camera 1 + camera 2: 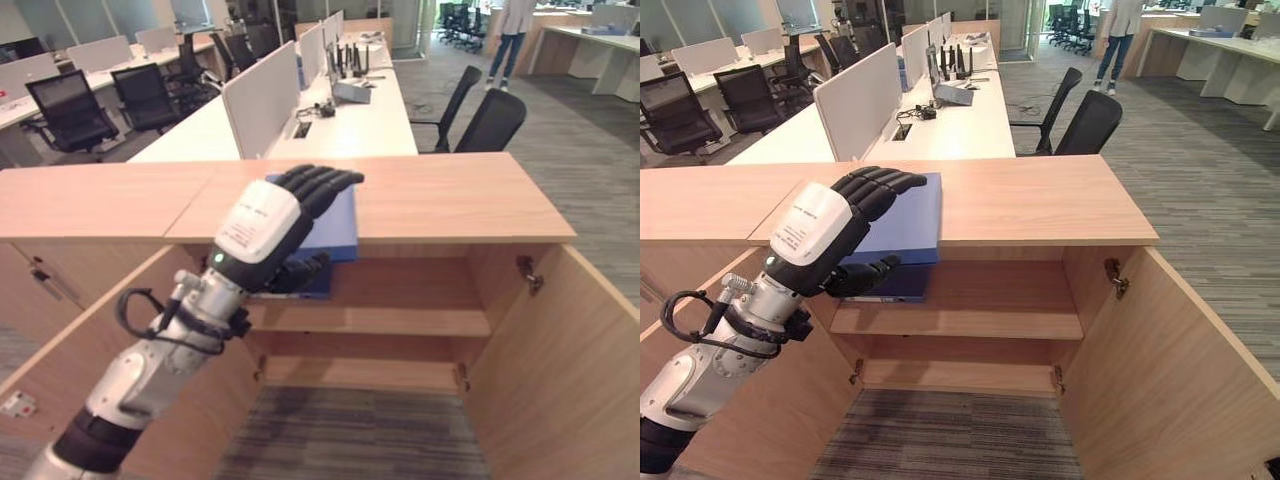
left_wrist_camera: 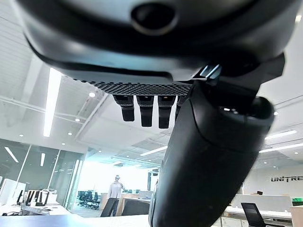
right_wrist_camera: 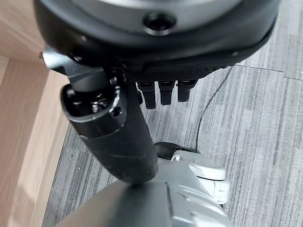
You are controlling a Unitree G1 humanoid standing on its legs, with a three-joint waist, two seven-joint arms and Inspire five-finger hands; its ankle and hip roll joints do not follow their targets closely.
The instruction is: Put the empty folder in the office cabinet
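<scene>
- At the front edge of the cabinet top (image 1: 450, 200), the blue folder (image 1: 902, 225) lies flat, part of it resting on the wood and part overhanging the open compartment below.
- Over the folder's near left corner, the left hand (image 1: 830, 235) is open above it: the fingers (image 1: 880, 185) curl over the upper face while the thumb (image 1: 865, 272) hangs free.
- Below the folder, the office cabinet (image 1: 400, 300) stands with both doors swung wide, the right door (image 1: 560, 350) and the left door (image 1: 90, 330) angled toward the camera.
- Inside the cabinet, one shelf (image 1: 400, 320) crosses the compartment with another blue folder at its left, and the lower level (image 1: 370, 375) beneath it shows only bare wood; the folder is outside the compartment, above the shelf.
- Grey striped carpet (image 1: 360, 430) runs up to the cabinet's base.
- Beyond the cabinet top, a long white desk (image 1: 340, 125) with divider screens carries small devices, and black office chairs (image 1: 490, 120) stand beside it.
- Far back, a person (image 1: 510, 40) stands near another desk.
- Seen from its own wrist view, the right hand (image 3: 161, 92) hangs over the carpet beside a wooden panel, fingers held loose and straight, clasping nothing.
</scene>
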